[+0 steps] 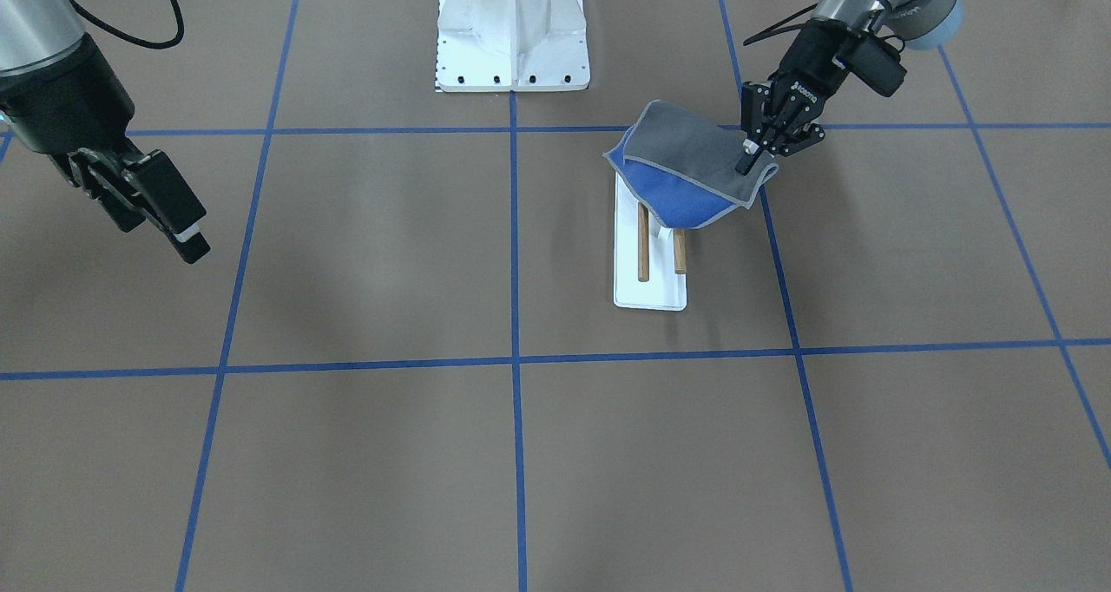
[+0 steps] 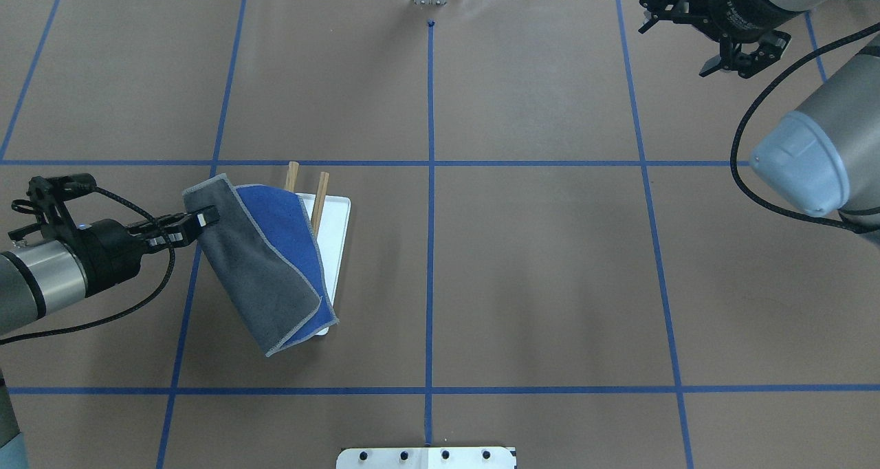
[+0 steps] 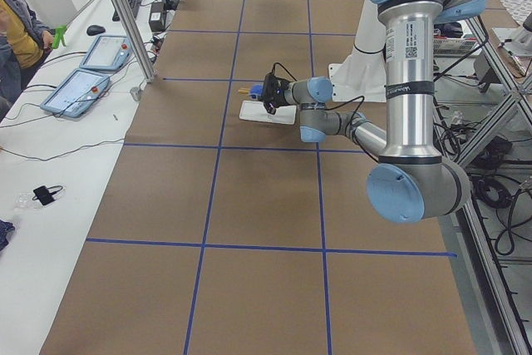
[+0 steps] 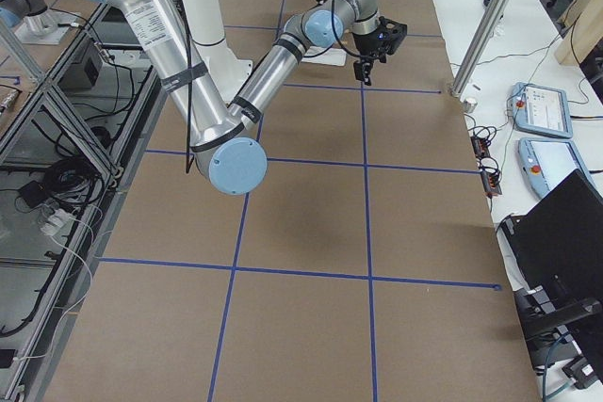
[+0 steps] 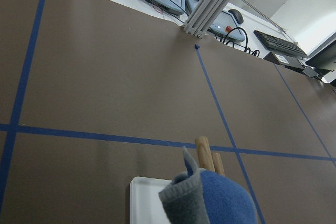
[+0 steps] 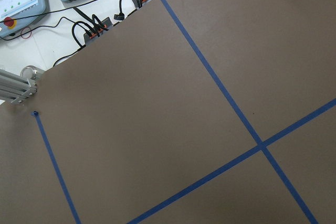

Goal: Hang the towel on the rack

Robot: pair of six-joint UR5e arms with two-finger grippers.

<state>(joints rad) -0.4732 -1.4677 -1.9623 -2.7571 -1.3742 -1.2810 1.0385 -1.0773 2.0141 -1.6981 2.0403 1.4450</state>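
- Nearest the robot, the large white bolted pedestal plate is cut off by the bottom edge of the overhead view.
- The left gripper has its jaws clamped on the edge of the small soft square towel, grey on one side and bright blue on the other, near one corner.
- The towel lies draped over the robot-side part of the small rack with a flat white base, grey face up, with a blue fold showing.
- It hides the rack's support and the near ends of the two brown wooden dowel rods; only their far ends stick out.
- Whether the towel's hanging corner touches the brown paper-covered table with blue tape lines, I cannot tell.
- In the left wrist view the towel is cut off at the bottom edge, and no fingers show.
- Far across the table, well apart from the rack, the right gripper hangs with its jaws apart, holding nothing.
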